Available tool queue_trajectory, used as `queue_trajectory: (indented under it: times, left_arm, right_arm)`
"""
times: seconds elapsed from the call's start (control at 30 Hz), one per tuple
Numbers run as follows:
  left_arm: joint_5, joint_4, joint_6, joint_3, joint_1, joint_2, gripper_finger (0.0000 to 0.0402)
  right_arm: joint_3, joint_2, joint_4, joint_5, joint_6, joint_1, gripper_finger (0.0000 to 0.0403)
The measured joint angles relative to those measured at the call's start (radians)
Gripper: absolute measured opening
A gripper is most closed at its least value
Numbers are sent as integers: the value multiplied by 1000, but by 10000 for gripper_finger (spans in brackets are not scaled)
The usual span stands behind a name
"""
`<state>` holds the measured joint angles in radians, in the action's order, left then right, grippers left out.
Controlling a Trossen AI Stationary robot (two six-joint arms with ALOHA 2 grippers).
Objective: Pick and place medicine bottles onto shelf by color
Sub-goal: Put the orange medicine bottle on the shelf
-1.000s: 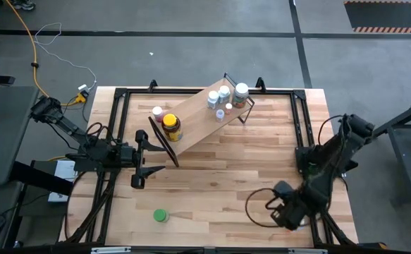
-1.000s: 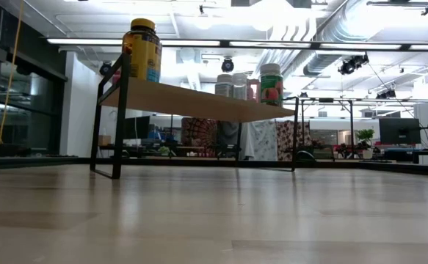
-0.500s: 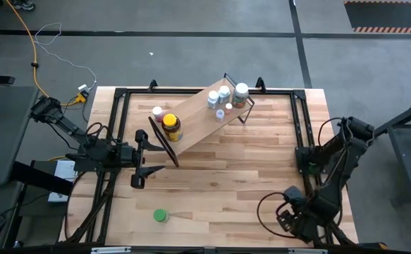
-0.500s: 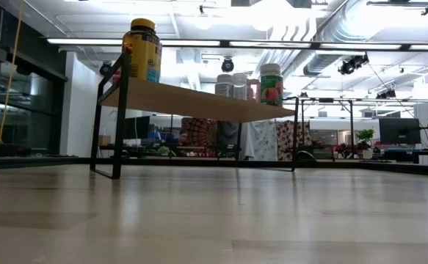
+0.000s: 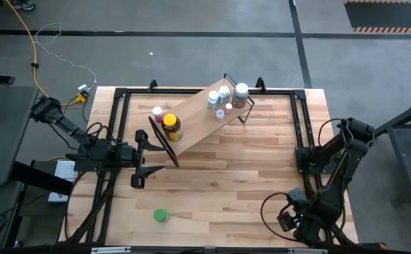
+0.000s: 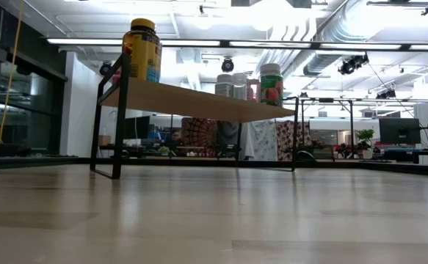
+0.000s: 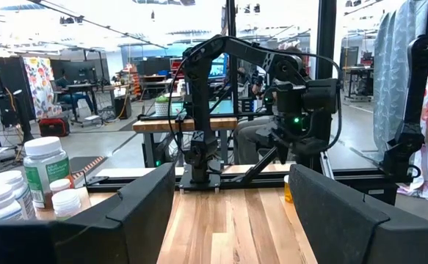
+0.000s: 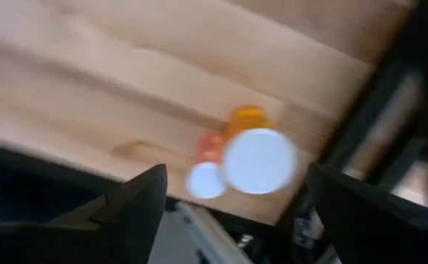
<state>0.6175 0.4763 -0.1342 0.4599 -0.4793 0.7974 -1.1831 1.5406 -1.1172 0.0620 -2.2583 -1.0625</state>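
High view, from left to right: the left gripper (image 5: pixel 143 156) is seen at the worktop's (image 5: pixel 219 183) left side, its fingers spread apart and empty, just beside the near end of the shelf (image 5: pixel 198 121). A green bottle (image 5: pixel 160 216) is seen lying alone near the front edge, well apart from the shelf. The shelf is set diagonally across the far half of the worktop. An amber jar with a yellow lid (image 5: pixel 170 126) is carried at its left end, and a white-capped bottle (image 5: pixel 157 111) is seen just beside that jar. A cluster of white-capped bottles (image 5: pixel 223 96) is gathered at the shelf's right end, with a tiny orange one (image 5: pixel 220 115) among them. The right gripper (image 5: pixel 294 219) is held at the front right corner of the worktop. In the right wrist view, its fingers (image 8: pixel 136 202) are shown spread with nothing between them, above a white cap (image 8: pixel 258 160), a small white one (image 8: pixel 205 180) and an orange piece (image 8: pixel 247 116), all blurred.
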Motion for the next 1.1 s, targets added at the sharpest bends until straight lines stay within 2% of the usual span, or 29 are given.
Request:
queue_trajectory:
  times: [0.1, 0.2, 0.7, 0.97, 1.1]
  left_arm:
    - [0, 0, 0, 0, 0, 0, 257]
    - [0, 0, 0, 0, 0, 0, 257]
    - [0, 0, 0, 0, 0, 0, 257]
    - [0, 0, 0, 0, 0, 0, 257]
    - [0, 0, 0, 0, 0, 0, 257]
  right_arm:
    - [0, 21, -29, 67, -13, 8, 319]
    - [0, 39, 1, 62, 24, 9, 319]
    - [0, 71, 22, 108, 463, 1, 319]
    - [8, 71, -13, 165, 498, -4, 319]
    - [46, 71, 43, 194, 522, -5, 319]
